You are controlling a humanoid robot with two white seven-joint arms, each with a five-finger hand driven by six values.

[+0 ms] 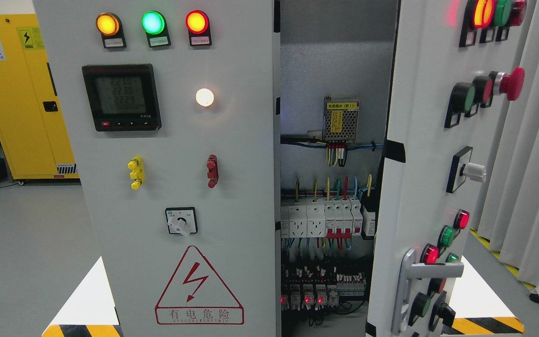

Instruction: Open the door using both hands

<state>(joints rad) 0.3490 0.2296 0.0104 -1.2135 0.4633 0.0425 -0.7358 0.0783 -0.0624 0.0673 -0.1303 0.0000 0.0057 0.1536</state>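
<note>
The grey electrical cabinet fills the head view. Its left door (176,168) is closed and carries four lit lamps, a meter display (121,97), a rotary switch (181,222) and a red warning triangle. The right door (419,187) stands swung open toward me, edge-on, with its silver handle (410,281) at the lower right and coloured buttons along its face. Between the doors the cabinet inside (330,210) shows breakers, wiring and a small power supply (340,118). Neither of my hands or arms is in view.
A yellow safety cabinet (21,93) stands at the far left on the grey floor. Grey curtains (536,154) hang at the right. Yellow-black hazard tape (477,325) marks the floor at both lower corners.
</note>
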